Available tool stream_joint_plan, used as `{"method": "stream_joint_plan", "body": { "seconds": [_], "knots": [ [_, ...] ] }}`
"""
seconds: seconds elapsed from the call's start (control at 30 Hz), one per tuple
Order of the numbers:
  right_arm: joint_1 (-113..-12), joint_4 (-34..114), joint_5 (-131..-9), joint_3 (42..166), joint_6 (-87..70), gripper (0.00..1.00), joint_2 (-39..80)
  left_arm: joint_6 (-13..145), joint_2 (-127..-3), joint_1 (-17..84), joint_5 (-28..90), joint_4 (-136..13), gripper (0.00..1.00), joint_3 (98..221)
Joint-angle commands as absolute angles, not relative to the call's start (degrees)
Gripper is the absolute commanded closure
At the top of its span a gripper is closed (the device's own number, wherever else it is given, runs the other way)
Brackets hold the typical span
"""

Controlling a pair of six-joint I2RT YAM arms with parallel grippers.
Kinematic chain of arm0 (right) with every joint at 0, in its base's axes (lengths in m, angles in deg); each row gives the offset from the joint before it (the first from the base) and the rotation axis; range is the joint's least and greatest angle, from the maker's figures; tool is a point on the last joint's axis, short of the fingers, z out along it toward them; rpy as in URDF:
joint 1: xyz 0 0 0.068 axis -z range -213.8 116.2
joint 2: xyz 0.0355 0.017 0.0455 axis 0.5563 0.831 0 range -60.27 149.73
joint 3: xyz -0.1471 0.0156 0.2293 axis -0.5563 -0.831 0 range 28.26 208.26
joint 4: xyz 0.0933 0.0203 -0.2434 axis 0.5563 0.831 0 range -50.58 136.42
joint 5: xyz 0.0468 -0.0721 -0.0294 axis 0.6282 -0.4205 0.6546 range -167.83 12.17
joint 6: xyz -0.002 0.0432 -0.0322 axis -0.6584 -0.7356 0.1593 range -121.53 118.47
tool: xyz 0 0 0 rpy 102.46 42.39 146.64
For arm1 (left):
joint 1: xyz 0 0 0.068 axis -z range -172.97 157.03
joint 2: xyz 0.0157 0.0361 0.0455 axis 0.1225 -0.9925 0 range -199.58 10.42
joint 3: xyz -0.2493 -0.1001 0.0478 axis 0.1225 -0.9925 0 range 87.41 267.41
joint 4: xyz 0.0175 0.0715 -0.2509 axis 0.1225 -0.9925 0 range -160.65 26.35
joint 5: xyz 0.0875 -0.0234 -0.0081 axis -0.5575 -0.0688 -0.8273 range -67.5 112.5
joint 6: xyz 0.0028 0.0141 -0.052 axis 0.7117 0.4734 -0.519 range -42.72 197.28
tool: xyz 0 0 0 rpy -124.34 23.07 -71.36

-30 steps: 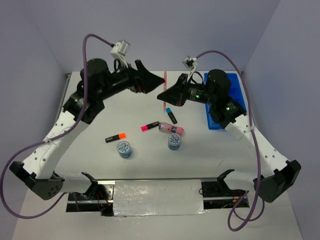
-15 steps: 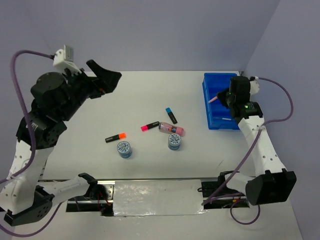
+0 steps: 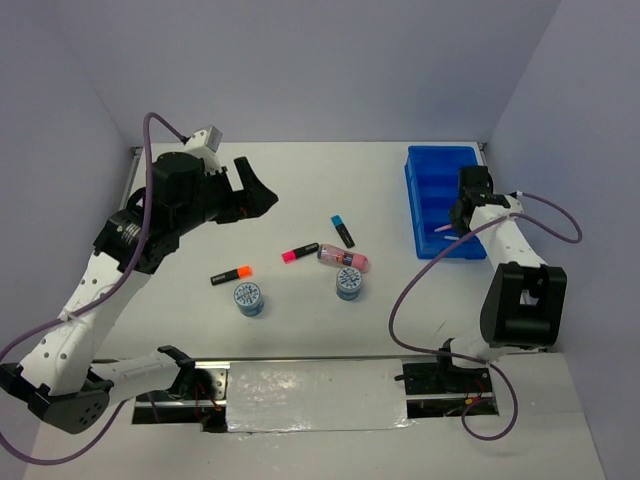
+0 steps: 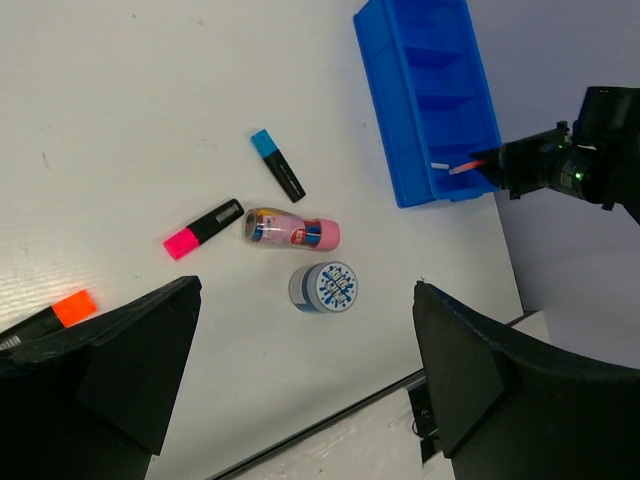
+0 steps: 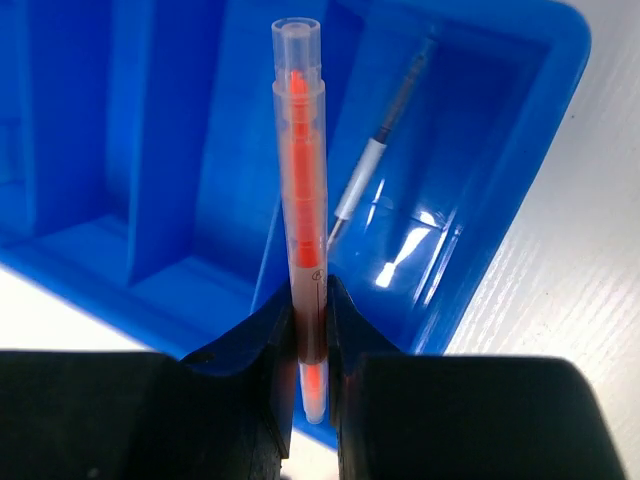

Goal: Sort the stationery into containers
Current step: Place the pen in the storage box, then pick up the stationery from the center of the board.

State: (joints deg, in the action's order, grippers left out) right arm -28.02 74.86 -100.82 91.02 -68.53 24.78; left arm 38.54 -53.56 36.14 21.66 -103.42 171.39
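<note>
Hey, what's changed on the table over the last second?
The right gripper carried the red pen from the middle of the table rightward to the tray. It now holds the pen over the tray's near end, where a grey pen lies. The left gripper, open, drew back left. The highlighters, tube and discs stayed put.

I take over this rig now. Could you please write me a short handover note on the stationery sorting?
Left end effector: open, empty, above the table.
Right end effector: shut on an orange pen, over the tray.
Done: one grey pen lies in the tray.
To do: drop the orange pen; then sort the orange highlighter, pink highlighter, blue highlighter, tube and two discs, all on the table.
</note>
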Motion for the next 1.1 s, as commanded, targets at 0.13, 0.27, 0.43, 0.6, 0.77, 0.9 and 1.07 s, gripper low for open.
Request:
{"method": "stream_joint_plan", "body": {
  "seconds": [0.13,0.27,0.43,0.6,0.77,0.9,1.07],
  "knots": [
    [-27.1,71.5,-101.4,89.8,-72.1,0.88,26.5,41.2,-54.4,36.2,25.9,-100.3,0.01,172.8],
    [-27.0,72.5,-101.1,90.5,-71.4,0.8,27.4,41.4,-55.4,36.2,26.3,-100.3,0.01,172.7],
    [-26.9,71.2,-100.9,88.2,-71.7,0.6,25.3,41.7,-55.8,36.2,25.9,-99.9,0.01,172.1],
    [-26.8,70.2,-99.5,88.1,-70.8,0.36,24.6,42.0,-56.2,36.2,26.2,-99.7,0.01,171.7],
    [-27.2,66.9,-95.3,91.9,-62.1,0.25,20.9,42.4,-56.9,36.2,23.6,-101.6,0.01,172.0],
    [-30.8,64.3,-95.1,95.5,-50.2,0.08,16.1,41.9,-58.0,36.2,18.6,-105.5,0.01,173.3],
    [-42.6,67.3,-88.5,100.0,-25.2,0.0,14.6,39.4,-60.1,35.7,13.0,-110.7,0.01,174.2]
  ]
}}
